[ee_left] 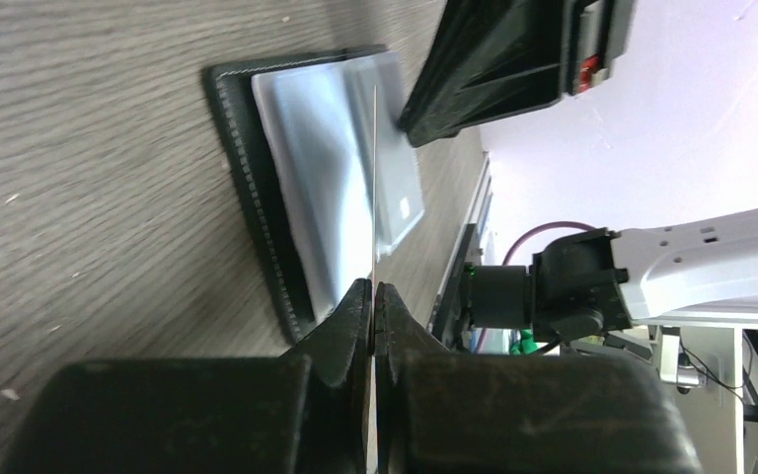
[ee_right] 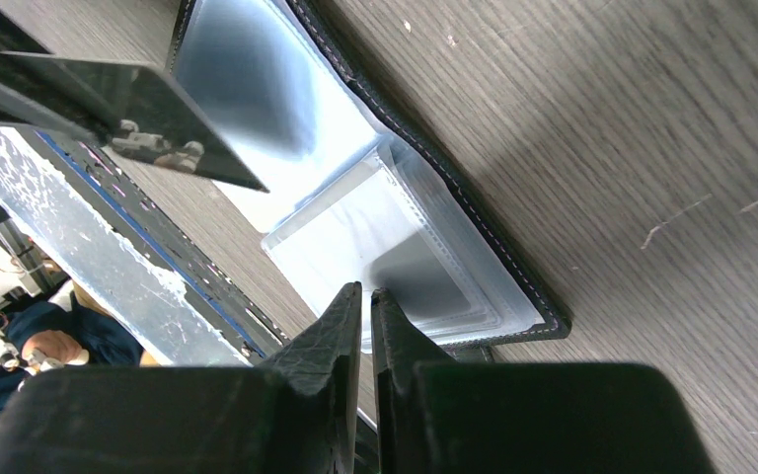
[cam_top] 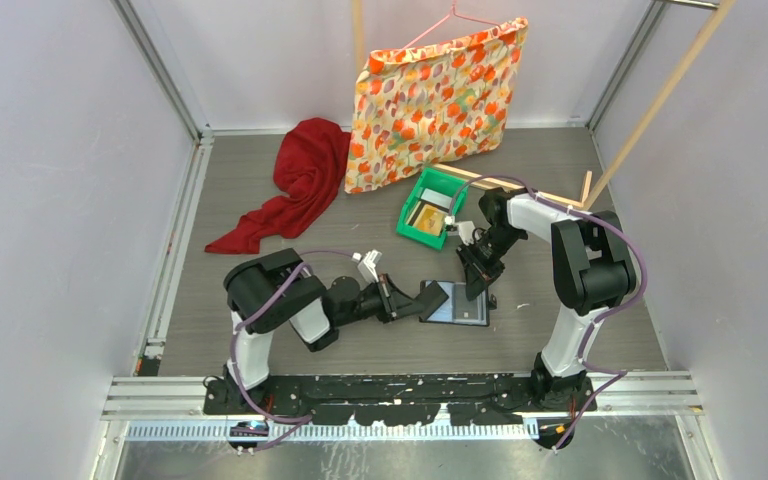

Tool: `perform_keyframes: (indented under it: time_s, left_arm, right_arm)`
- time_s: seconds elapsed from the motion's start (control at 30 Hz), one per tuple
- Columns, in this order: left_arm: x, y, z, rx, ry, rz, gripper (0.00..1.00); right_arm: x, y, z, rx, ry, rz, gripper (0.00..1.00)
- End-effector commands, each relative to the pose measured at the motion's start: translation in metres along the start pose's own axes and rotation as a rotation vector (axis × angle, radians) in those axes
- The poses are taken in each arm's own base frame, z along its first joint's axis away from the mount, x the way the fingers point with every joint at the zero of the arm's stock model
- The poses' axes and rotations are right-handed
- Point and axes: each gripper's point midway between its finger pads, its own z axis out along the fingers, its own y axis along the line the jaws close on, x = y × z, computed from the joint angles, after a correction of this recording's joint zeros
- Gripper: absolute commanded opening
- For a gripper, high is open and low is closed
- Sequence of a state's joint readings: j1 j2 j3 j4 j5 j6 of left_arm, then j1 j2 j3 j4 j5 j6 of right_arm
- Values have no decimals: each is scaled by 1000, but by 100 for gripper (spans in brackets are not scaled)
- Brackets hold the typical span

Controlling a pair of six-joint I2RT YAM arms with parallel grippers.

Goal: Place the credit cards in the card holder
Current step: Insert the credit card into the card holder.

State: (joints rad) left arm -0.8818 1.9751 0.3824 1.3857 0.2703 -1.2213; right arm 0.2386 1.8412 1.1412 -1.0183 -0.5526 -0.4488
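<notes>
Grip of left hand point(ee_left: 373, 291): fingers pressed together on one dark credit card point(ee_right: 128, 99). They take it by its near edge, so most of its length runs free ahead of the fingertips. The card stands on edge and tilted, not flat. Judged purpose: to present a leading edge that can slide into a pocket.

Card holder point(ee_left: 242, 168): just ahead of the left hand, lying open on the worktop point(cam_top: 380, 350). Its black cover is down and its shiny grey-blue pocket pages point(ee_left: 316, 168) face up. The card's free end hangs over those pages and is not yet inside any pocket.

Grip of right hand point(ee_right: 366, 296): on the far side of the holder from the left hand, pointing down at the pages. Its fingers are drawn nearly together, with only a slit between them. One clear page rises toward the fingertips and appears nipped there. Judged purpose: to lift a pocket mouth open for the card and to steady the holder. The contact itself is hidden behind the fingertips.

Green tray point(cam_top: 445, 178): beyond the right hand, well apart from the holder. It holds further cards point(cam_top: 426, 216), one of them yellowish, judged to be stock awaiting their turn.
</notes>
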Motion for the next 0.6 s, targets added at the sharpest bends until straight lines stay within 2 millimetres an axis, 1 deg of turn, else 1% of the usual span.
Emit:
perform_keyframes:
  time_s: [0.0, 0.07, 0.23, 0.4, 0.57]
  left_arm:
    - [-16, -29, -2, 89, -49, 50, 0]
    - [-14, -31, 0, 102, -30, 46, 0]
    - [-11, -28, 6, 103, -11, 43, 0]
    - [-6, -21, 15, 97, 17, 29, 0]
    - [-4, -9, 16, 66, 18, 18, 0]
  right_arm:
    - [-3, -5, -3, 33, 8, -20, 14]
    - [-3, -5, -3, 34, 9, -20, 14]
    - [-3, -5, -3, 33, 9, -21, 14]
    - [-2, -4, -3, 32, 13, -22, 14]
    - [-2, -4, -3, 32, 14, -23, 14]
